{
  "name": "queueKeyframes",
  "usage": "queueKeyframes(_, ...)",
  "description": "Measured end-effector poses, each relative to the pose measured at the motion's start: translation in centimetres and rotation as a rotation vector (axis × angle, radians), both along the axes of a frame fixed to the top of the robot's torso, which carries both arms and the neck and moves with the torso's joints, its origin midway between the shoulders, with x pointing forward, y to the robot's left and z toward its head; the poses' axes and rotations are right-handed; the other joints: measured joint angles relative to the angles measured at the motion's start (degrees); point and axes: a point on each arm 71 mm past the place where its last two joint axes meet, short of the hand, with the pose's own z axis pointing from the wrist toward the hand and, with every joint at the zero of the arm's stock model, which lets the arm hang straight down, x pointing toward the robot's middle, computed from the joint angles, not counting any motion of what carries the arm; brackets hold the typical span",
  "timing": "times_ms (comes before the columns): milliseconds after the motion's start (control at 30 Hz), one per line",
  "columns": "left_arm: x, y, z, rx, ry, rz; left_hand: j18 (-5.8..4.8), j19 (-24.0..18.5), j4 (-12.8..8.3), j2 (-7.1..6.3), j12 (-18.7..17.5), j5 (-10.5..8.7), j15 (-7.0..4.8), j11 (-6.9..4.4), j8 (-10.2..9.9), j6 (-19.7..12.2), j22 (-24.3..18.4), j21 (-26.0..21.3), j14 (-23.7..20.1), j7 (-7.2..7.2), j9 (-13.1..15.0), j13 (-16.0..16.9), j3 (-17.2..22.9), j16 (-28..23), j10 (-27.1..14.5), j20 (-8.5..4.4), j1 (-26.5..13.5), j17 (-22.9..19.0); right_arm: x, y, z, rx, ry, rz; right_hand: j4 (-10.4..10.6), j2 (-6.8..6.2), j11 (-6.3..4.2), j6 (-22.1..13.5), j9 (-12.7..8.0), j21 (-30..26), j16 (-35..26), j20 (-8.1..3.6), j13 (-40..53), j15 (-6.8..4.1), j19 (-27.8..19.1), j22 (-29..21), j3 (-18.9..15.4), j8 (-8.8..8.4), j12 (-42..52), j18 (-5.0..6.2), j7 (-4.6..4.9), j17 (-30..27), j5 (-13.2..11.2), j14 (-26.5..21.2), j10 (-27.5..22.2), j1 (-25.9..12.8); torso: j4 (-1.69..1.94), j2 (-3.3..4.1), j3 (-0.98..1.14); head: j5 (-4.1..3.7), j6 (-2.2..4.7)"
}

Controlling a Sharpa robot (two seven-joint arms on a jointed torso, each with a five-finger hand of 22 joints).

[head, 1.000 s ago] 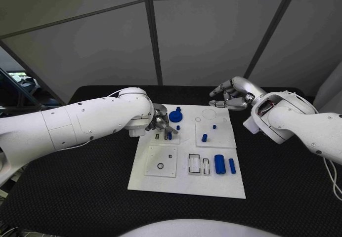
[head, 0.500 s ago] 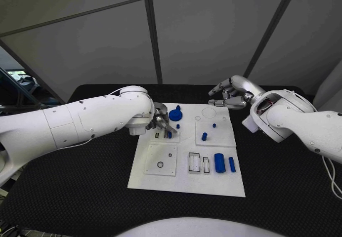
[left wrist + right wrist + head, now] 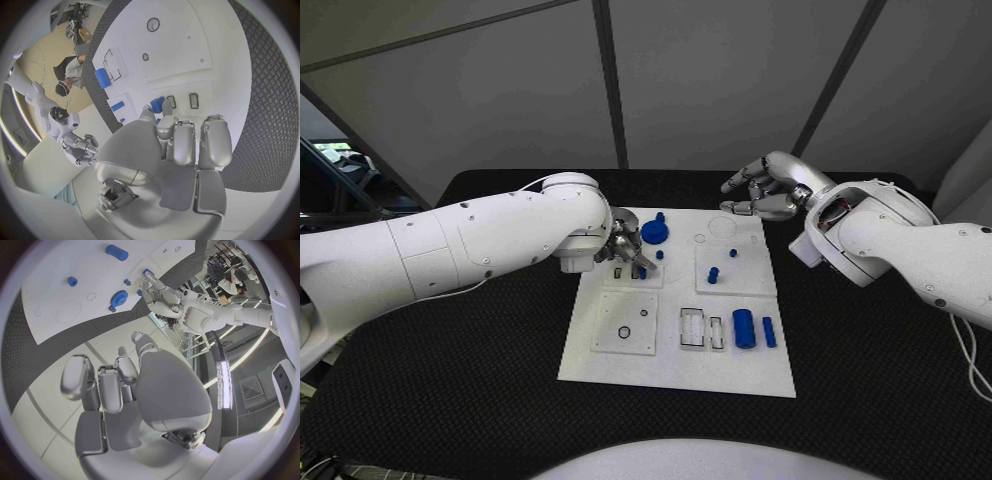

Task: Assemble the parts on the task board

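The left hand is low over the far left of the white board, pinching a small blue piece. It should move it left, over the slot, first. The right hand waits at the far right corner, fingers curled, holding nothing.

Head camera looks down from above onto black table, task board central, both arms in frame. Left wrist camera sits close behind left hand, facing down onto board. Right wrist camera sits close behind right hand, board's far end beyond. All three views share task board.
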Motion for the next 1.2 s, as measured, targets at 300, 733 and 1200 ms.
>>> queueKeyframes(300,0.1,-0.1,0.2,-0.017,-0.006,0.001,0.00,0.00,-2.14,1.17,-0.51,0.41,-0.56,-0.33,-0.67,-1.10,0.28,0.00,0.06,-0.66,0.13,-0.11,7.10,0.00,-0.55,-0.01,6.45,0.00,0.1,0.0,0.0,-0.001,0.001,0.000,-0.01,0.00,0.00,0.00,0.00,0.00,0.00,0.00,0.00,0.00,0.00,0.00,0.00,0.00,0.00,0.00,0.00,0.00,0.00,0.00,0.00,0.00,0.01,0.00,0.01,0.08,-0.13)
queueKeyframes(733,-0.4,1.5,0.4,-0.088,-0.010,0.053,0.00,0.21,4.32,-13.58,-1.36,0.31,-0.81,-0.55,1.79,-1.80,1.21,0.00,0.02,0.03,4.83,-0.76,39.12,0.00,-0.09,-0.21,0.87,0.00,0.2,-0.1,-0.1,-0.005,0.006,-0.001,-0.01,0.00,0.00,0.00,0.01,0.00,0.00,0.00,0.01,0.00,0.00,-0.08,-0.01,0.21,0.00,0.00,0.00,0.04,0.34,0.00,0.00,0.00,0.14,-0.03,0.01,0.35,-0.13)
queueKeyframes(1200,-1.9,2.5,1.1,-0.124,-0.082,0.085,0.00,0.21,2.64,-14.52,-1.36,0.13,-0.81,-0.34,2.56,-2.00,2.18,0.32,0.02,-0.16,6.10,-0.48,42.06,0.00,0.14,-0.21,-2.37,-0.01,0.3,-0.5,-0.2,-0.012,0.010,-0.007,0.09,0.00,0.00,0.00,0.02,0.00,0.00,0.00,0.01,0.00,0.00,-0.14,0.09,0.21,0.00,0.00,0.00,0.03,0.34,0.00,0.00,0.00,0.46,-0.14,0.14,0.77,-0.36)
